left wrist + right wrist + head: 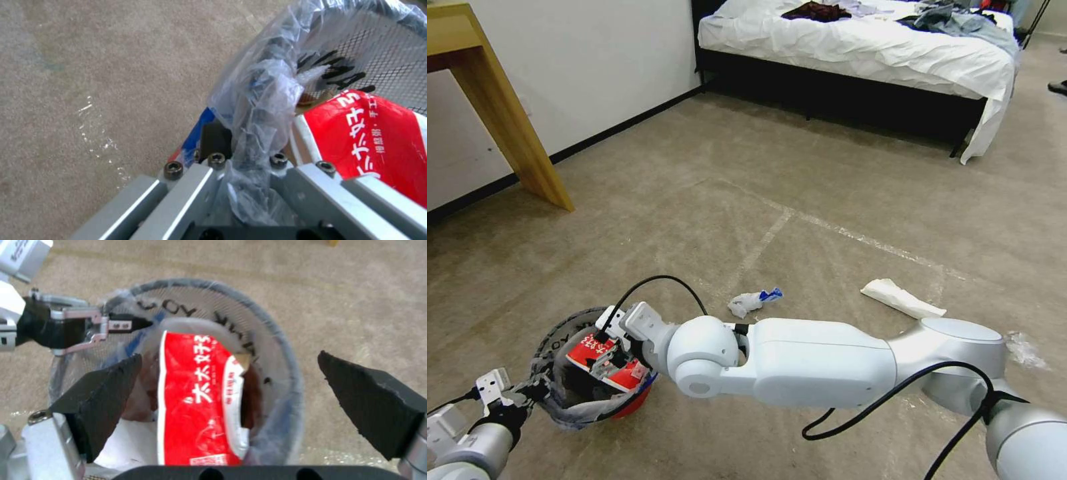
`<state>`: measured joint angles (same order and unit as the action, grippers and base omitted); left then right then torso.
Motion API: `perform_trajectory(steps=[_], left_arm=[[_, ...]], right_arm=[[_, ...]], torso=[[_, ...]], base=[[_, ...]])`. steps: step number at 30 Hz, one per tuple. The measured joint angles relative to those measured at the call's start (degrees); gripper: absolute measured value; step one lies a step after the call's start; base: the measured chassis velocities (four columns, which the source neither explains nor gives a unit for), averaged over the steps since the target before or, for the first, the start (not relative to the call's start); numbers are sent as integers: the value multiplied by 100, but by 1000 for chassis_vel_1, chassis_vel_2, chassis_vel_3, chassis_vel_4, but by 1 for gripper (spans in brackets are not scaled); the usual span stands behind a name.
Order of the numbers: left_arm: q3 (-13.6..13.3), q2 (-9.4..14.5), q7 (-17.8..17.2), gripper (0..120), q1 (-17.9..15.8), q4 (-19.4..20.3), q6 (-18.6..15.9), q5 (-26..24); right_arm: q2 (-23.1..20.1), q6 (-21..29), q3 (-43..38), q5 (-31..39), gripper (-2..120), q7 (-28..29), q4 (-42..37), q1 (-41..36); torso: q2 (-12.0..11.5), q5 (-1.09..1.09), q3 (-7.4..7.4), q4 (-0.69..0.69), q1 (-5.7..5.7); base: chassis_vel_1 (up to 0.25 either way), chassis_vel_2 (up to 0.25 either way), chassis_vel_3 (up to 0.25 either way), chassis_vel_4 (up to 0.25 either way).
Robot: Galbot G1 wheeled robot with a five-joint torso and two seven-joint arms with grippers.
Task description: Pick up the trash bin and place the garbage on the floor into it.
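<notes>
- The trash bin (564, 390) sits at about 8 o'clock in the head view, tilted, its clear bag liner (262, 100) lettered in black at the rim.
- A red wrapper (200, 396) lies inside it, free of both grippers.
- The left gripper (527, 389) pinches the bin's rim and liner at the 9 o'clock edge, fingers closed on it.
- The right gripper (231, 393) hangs over the bin's mouth, black pads (102, 396) spread wide, holding nothing.
- On the floor (840, 193), a white wad with blue (752, 301) lies at 6 o'clock, a white slipper (900, 298) at 4 o'clock, clear wrap (1025, 350) beyond it.
</notes>
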<state>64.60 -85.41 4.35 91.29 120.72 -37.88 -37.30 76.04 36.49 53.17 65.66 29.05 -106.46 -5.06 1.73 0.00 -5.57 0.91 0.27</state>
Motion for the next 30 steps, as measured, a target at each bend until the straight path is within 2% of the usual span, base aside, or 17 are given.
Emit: perform_trajectory(steps=[3, 10, 12, 13, 15, 16, 19, 20, 22, 25, 27, 28, 30], left_arm=[[2, 6, -2, 2, -7, -6, 0, 0], [12, 24, -7, 2, -19, -38, -5, 0], [22, 35, -9, 2, -19, -41, -6, -5], [22, 35, -9, 2, -19, -41, -6, -5], [47, 54, -11, 2, -16, -41, -8, -25], [47, 54, -11, 2, -16, -41, -8, -25], [85, 83, -13, 2, 3, -41, -12, -69], [85, 83, -13, 2, 3, -41, -12, -69], [112, 98, -21, 2, 20, -24, -15, -110], [119, 101, -22, 2, 23, -17, -15, -120], [138, 104, -23, 2, 24, -2, -16, -158], [138, 104, -23, 2, 24, -2, -16, -158], [170, 113, -28, 2, 19, 4, -16, -196]], right_arm=[[-54, 1, -59, 6, 100, 0, -60, 12], [-538, 1, -553, 51, 100, -12, -511, -40], [-815, -2, -758, 49, 100, -34, -678, -122], [-815, -2, -758, 49, 100, -34, -678, -122], [-1253, -13, -1076, 23, 100, -52, -890, -283], [-1253, -13, -1076, 23, 100, -52, -890, -283], [-1755, -62, -1622, -65, 100, -114, -1158, -575], [-1755, -62, -1622, -65, 100, -114, -1158, -575], [-2102, -158, -2203, -298, 100, -238, -1362, -936], [-2192, -226, -2380, -406, 100, -266, -1416, -1067], [-2523, -712, -3011, -748, 100, -331, -1603, -1636], [-2523, -712, -3011, -748, 100, -331, -1603, -1636], [-2735, -1267, -3733, -852, 100, -480, -1733, -2210]], torso=[[0, 0, 0, 0, 0], [0, 1, 0, 0, 0], [0, 0, 0, 0, 0], [0, 0, 0, 0, 0], [0, 1, 0, 1, 0], [0, 1, 0, 1, 0], [0, 1, 0, 0, 0], [0, 1, 0, 0, 0], [0, 1, 0, 0, 0], [0, 1, 0, 0, 0], [0, 2, 0, 0, 0], [0, 2, 0, 0, 0], [0, 2, 0, 2, 0]], base=[[0, 0, 0, 0], [0, 0, 0, 0], [0, 0, 0, 0], [0, 0, 0, 0], [0, 0, 0, 0], [0, 0, 0, 0], [0, 0, 0, 0], [0, 0, 0, 0], [0, 0, 0, 0], [0, 0, 0, 0], [0, 0, 0, 0], [0, 0, 0, 0], [0, 0, 0, 0]])
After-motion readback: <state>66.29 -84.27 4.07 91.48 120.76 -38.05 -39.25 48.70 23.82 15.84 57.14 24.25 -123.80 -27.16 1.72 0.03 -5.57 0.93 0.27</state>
